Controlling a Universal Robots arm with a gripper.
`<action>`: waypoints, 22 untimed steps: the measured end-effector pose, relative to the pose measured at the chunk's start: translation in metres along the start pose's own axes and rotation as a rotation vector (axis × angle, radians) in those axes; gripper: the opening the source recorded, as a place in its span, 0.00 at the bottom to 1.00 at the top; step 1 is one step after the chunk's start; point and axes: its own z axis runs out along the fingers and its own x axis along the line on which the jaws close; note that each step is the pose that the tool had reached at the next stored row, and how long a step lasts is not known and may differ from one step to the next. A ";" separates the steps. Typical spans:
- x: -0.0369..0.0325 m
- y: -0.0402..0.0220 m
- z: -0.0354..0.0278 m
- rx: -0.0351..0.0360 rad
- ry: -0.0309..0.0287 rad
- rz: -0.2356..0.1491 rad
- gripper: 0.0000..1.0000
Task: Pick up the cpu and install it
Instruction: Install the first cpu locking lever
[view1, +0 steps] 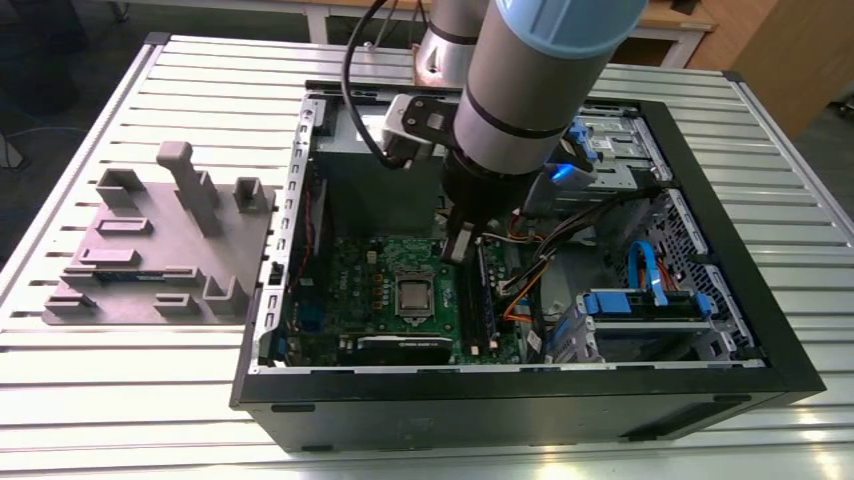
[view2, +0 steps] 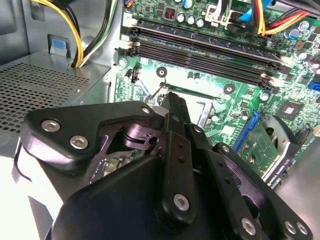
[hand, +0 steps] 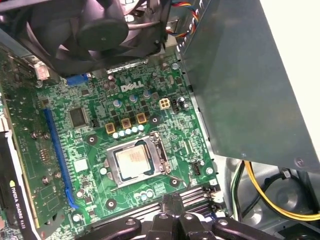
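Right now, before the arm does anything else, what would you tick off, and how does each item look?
1. cpu in the socket: ok, it lies inside the metal frame on the green board.
2. gripper free of the cpu: ok, it is shut with nothing between its tips and sits beside the socket.
3. cpu seated flat: cannot tell.
4. socket clamped shut over the cpu: cannot tell.
5. yellow cables clear of the gripper: ok, they hang off to one side by the case wall.
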 end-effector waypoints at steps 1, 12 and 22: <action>-0.0009 0.0000 0.0001 0.0000 0.0000 0.000 0.11; -0.0147 -0.0031 0.0055 0.0001 -0.0003 0.000 0.11; -0.0215 -0.0011 0.0115 -0.0009 -0.0029 0.000 0.11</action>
